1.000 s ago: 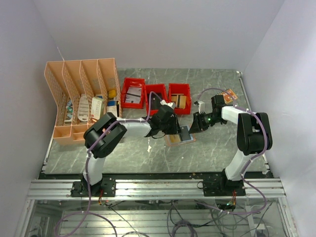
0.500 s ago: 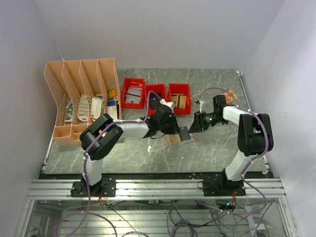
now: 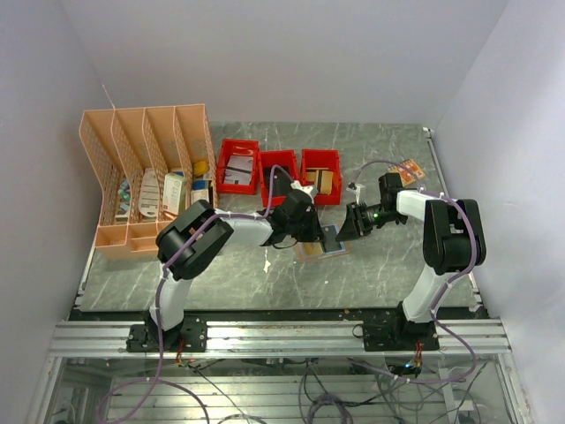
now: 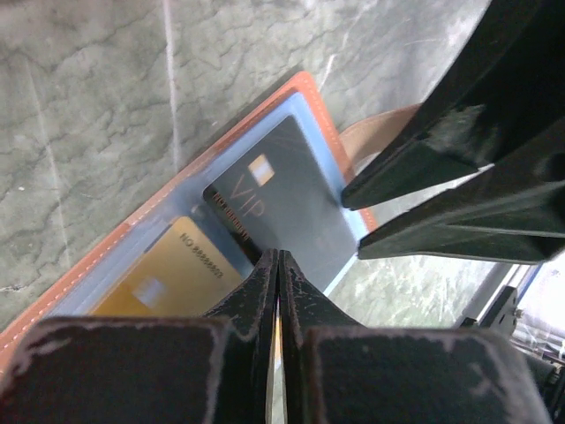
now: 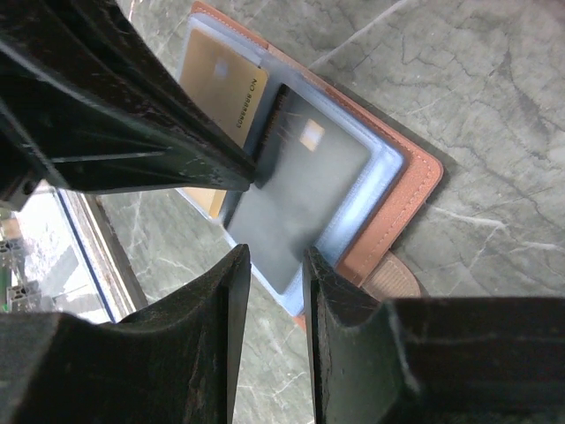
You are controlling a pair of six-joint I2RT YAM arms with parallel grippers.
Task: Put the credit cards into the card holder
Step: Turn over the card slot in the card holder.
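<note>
Tan card holder cropped; closed left end effector overlaps dark card; right end effector narrowly parted.

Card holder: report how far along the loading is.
Done: the card holder lies open and the gold card looks tucked in a sleeve. In hand: the dark card lies on the next sleeve, the shut left hand at its edge, the open right hand over its other end. Left: seating it fully.

Left fingers pressed together, dark card, gold card beside it, open card holder
</note>
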